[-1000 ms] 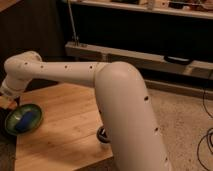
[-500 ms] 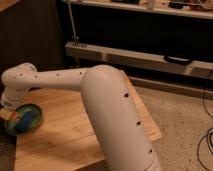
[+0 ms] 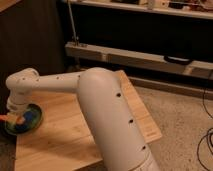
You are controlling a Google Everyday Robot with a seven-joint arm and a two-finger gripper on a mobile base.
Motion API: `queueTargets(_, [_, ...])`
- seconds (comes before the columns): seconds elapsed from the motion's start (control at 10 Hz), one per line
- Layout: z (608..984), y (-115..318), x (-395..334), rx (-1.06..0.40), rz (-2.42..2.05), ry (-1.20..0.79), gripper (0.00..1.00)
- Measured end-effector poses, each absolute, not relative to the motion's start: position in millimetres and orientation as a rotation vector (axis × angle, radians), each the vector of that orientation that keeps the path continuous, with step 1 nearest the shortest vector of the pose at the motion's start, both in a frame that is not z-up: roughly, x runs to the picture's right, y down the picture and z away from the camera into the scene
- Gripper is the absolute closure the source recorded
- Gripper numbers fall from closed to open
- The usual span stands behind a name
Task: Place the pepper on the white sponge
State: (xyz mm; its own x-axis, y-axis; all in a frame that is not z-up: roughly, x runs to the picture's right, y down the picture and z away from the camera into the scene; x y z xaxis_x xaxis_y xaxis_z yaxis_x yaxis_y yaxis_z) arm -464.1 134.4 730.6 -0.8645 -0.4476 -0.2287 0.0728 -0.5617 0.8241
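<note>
White jointed robot arm (image 3: 55, 82) reaches to left end of pale wooden desk (image 3: 75, 135). Gripper (image 3: 16, 111) hangs under wrist, over round green dish (image 3: 22, 132). Hold of jaws: not determinable. Slim orange-red pepper (image 3: 4, 118) just left of jaws, long axis roughly left-right; gripped or lying, unclear. Dark blue flat patch, probably white sponge (image 3: 32, 118), just right of jaws. Judgement: short rightward carry needed.

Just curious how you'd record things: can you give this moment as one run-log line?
gripper: low over green dish, near table edge | pepper: orange tip beside gripper, grasp unclear | placement: not yet done
</note>
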Motion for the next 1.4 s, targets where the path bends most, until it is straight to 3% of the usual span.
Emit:
queueTargets(1.0, [799, 141, -455, 0.401, -2.432, -1.227, 0.8])
queueTargets(1.4, [810, 149, -457, 0.37, -2.432, -1.217, 0.8])
